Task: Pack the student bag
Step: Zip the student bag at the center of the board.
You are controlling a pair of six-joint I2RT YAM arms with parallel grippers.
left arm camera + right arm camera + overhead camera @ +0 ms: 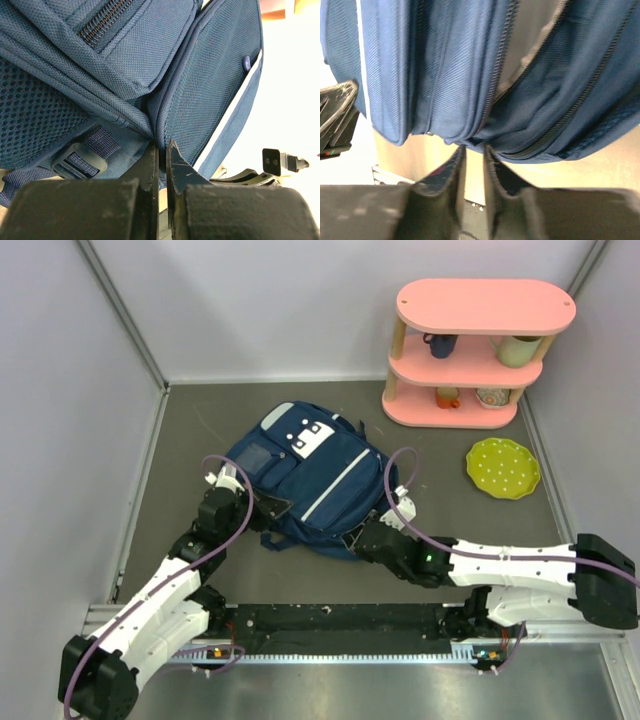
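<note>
Top external view first: I've got the student bag [310, 475] lying flat near the middle of the grey tabletop [200, 430]. It's navy woven fabric with a white stripe and white patches, one corner pointing to the near edge.

The left gripper [262, 508] sits at the bag's near-left side. On the left wrist view its dark, scuffed fingers [147, 170] are closed to a sliver, tips pressed into a seam between coarse weave and mesh, beside a plastic buckle [80, 162].

The right gripper [368, 537] is at the near-right corner. On its wrist view the jaws stand slightly apart, tips against the hem by a zip. I can't tell whether they grip fabric.

A pink round-ended shelf [470, 350] fills the far right corner. A scalloped, dotted green plate [503, 467] lies by the right edge.
</note>
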